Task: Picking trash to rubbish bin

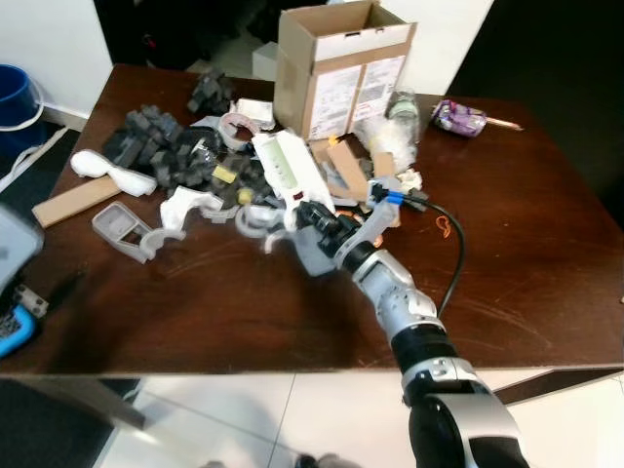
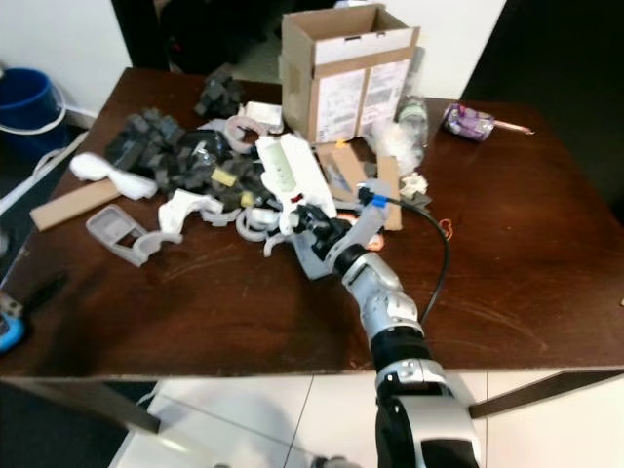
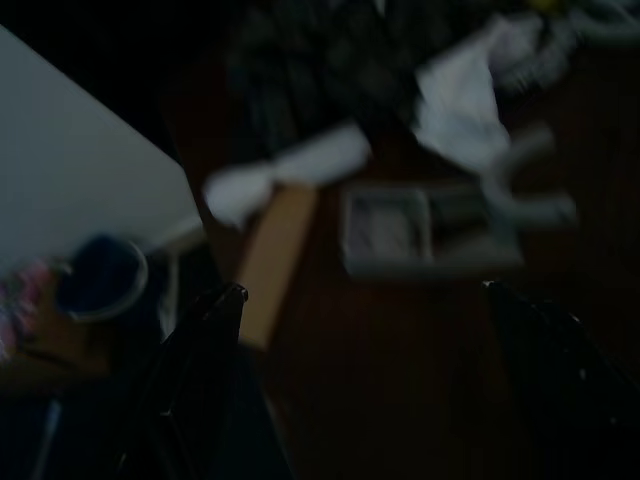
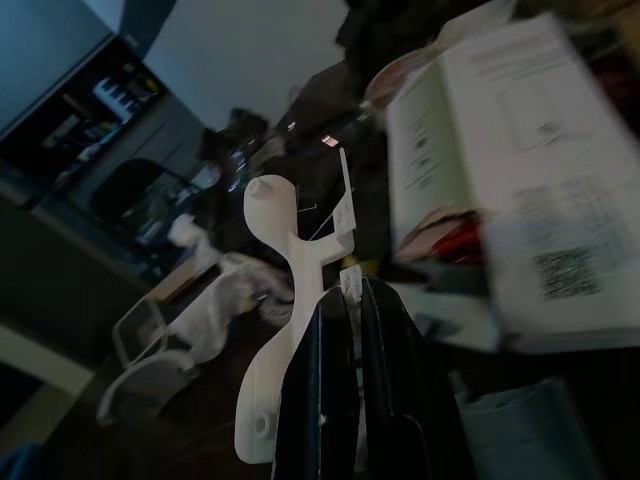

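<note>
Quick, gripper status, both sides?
Left gripper: open, holding nothing, above the table edge.
Right gripper: shut on a white plastic piece, at the trash pile.

A dark wooden table [image 1: 546,263] carries a cardboard box [image 1: 341,66], black foam pieces [image 1: 156,141], white plastic scraps [image 1: 190,207] and a cardboard strip [image 1: 76,201].

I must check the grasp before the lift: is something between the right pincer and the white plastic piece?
No. In the right wrist view the right pincer is shut on the white piece, with nothing between them. Other trash lies close around it on the table.
</note>
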`<state>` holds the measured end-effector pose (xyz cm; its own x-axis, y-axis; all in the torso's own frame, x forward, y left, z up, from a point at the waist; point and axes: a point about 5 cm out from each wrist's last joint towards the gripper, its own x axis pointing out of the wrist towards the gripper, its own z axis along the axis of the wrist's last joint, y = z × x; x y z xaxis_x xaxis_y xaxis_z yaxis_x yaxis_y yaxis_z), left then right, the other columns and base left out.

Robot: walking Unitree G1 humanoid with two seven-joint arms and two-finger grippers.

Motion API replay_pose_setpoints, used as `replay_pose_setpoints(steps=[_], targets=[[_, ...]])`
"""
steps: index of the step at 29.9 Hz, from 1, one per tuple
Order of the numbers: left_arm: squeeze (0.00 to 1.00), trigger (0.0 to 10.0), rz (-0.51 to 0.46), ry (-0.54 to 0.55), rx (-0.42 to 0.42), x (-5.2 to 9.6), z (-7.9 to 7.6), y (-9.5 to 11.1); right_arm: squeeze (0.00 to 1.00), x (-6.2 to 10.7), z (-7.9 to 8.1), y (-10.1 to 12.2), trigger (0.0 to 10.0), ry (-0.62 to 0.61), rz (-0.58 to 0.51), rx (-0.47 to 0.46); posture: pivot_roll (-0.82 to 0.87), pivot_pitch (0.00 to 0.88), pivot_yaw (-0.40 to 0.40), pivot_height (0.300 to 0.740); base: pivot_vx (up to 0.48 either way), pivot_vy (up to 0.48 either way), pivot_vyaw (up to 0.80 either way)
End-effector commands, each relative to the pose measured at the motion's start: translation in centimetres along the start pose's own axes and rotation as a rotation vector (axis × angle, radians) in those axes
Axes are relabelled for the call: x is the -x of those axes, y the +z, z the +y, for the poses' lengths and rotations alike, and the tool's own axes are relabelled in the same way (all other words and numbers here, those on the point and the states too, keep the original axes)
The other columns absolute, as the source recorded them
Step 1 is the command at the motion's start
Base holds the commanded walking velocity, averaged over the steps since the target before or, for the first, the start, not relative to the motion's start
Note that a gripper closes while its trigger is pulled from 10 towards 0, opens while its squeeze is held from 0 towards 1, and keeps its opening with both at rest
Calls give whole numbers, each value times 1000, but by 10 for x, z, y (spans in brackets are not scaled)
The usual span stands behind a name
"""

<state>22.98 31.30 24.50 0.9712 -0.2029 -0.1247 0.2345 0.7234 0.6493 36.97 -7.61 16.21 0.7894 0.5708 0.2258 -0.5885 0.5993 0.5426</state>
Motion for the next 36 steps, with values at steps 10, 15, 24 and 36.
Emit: replay_pose_setpoints(steps=[10,15,24,36], targets=[[0,10000,-21,-64,-35,-31,-19,-10,0,17,10,-5,0,133,41,29,198,267,-175,740,0,0,0],[0,10000,-3,-93,-72,-33,-18,-14,0,32,37,9,0,438,77,146,182,302,-186,740,0,0,0],[0,10000,-22,-91,-105,-31,-11,-10,0,47,45,37,0,649,141,254,185,331,-200,740,0,0,0],[0,10000,-142,-132,-199,-39,-6,25,0,62,55,23,0,735,304,310,182,348,-214,740,0,0,0]])
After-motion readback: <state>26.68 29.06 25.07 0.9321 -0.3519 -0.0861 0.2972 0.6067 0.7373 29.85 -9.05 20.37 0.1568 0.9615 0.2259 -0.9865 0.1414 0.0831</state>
